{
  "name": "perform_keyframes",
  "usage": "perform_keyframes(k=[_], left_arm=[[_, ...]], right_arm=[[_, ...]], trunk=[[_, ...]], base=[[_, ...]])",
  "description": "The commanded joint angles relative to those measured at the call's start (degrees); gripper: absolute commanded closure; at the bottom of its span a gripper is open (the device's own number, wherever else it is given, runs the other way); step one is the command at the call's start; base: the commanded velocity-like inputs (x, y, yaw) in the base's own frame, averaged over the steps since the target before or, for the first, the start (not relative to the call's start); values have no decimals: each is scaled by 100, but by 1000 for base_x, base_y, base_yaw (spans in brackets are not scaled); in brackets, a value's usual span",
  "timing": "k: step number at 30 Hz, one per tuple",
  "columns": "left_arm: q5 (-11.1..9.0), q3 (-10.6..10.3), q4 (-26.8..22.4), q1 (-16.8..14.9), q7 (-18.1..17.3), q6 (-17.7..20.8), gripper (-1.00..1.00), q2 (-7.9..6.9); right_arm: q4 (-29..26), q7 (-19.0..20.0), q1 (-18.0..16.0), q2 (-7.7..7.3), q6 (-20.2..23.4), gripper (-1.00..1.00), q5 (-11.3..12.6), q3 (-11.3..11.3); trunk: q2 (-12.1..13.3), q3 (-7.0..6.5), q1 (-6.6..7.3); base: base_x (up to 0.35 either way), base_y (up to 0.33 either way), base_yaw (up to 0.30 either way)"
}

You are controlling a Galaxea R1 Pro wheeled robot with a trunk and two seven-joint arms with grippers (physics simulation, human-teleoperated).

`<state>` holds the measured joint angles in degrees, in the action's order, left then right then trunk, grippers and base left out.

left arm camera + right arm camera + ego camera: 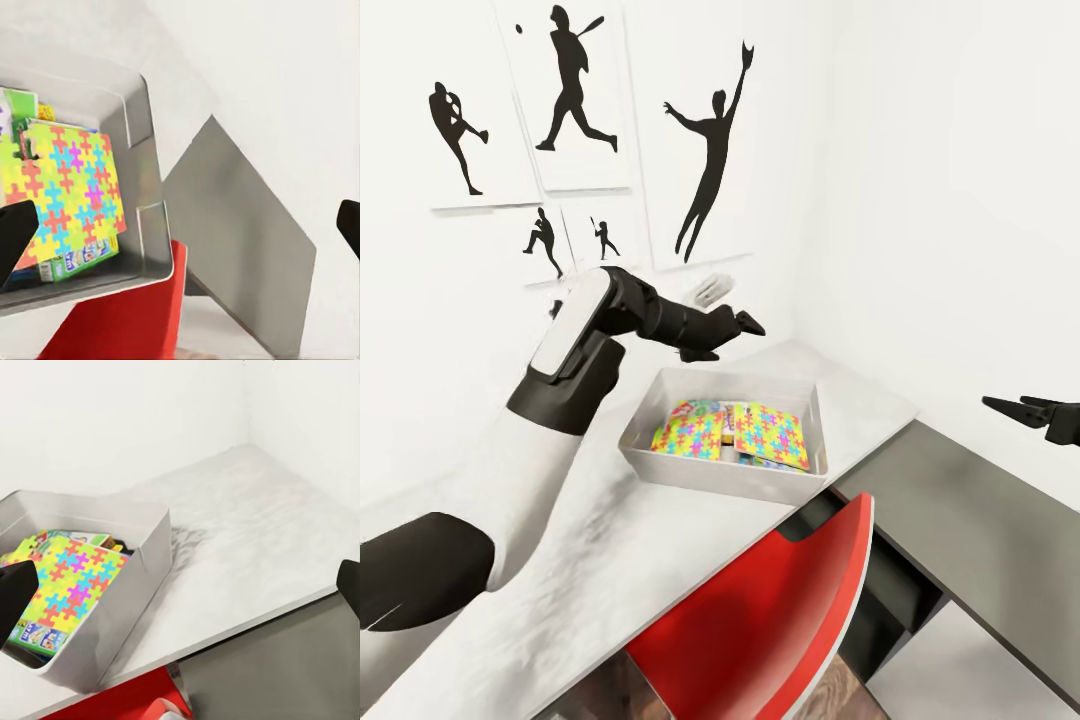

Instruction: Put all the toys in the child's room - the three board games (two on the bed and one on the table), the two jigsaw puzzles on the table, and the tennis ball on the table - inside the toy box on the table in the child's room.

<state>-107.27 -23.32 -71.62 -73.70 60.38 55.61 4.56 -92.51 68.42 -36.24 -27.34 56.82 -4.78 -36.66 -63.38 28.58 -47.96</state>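
The grey toy box (720, 478) stands on the white table (610, 540) near its far corner. Inside lie two bright jigsaw puzzle boxes side by side (772, 435) (685, 435), with other game boxes partly hidden under them. My left gripper (728, 338) hovers open and empty just above the box's far rim. From the left wrist view the top puzzle box (67, 187) rests on a green-edged game box (82, 259) against the toy box wall (142, 217). My right gripper (1005, 404) hangs open and empty in the air, well to the right of the box (127, 600).
A red chair (780, 610) is tucked under the table's front edge, just below the toy box. A lower dark grey desk surface (980, 530) adjoins the table on the right. White walls close in behind and to the right, with silhouette posters (710, 150).
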Motion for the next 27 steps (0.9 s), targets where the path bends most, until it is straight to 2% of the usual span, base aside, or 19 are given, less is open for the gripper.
perform_keyframes(k=[1,6,9,10,11,15,17,20,27], left_arm=[[-125,19,-69,128,192,-55,-100,69],[-100,31,-493,428,395,-483,-100,188],[-90,33,-636,532,399,-653,-100,217],[-91,37,-650,548,389,-687,-100,270],[-106,28,-656,559,338,-880,-100,280],[-105,22,-659,570,253,-922,-100,287],[-103,21,-660,587,233,-931,-100,289],[-106,3,-659,601,222,-940,-100,301],[-108,-9,-654,671,212,-961,-100,318]], right_arm=[[-4,52,-9,3,34,-100,-50,-13],[-4,34,-7,9,-68,-100,-51,-27],[-8,55,-12,9,-151,-100,-49,-52],[-10,57,-14,-4,-154,-100,-49,-74],[-7,57,-14,-9,-142,-100,-53,-77],[-11,60,-16,-17,-138,-100,-51,-119],[-12,58,-15,-7,-137,-100,-50,-316],[-12,57,-15,-1,-137,-100,-49,-442],[-13,59,-15,7,-137,-100,-48,-517]], trunk=[[-4,6,0],[-4,6,0],[-4,4,0],[-4,4,0],[-4,3,0],[-4,-15,0],[-4,-28,0],[-4,-51,0],[-4,-111,0]], base=[[0,0,0],[-148,0,0],[-310,0,-20],[-328,0,-13],[-329,0,-243],[-329,0,-225],[-330,0,-196],[-330,0,-183],[-330,0,-160]])
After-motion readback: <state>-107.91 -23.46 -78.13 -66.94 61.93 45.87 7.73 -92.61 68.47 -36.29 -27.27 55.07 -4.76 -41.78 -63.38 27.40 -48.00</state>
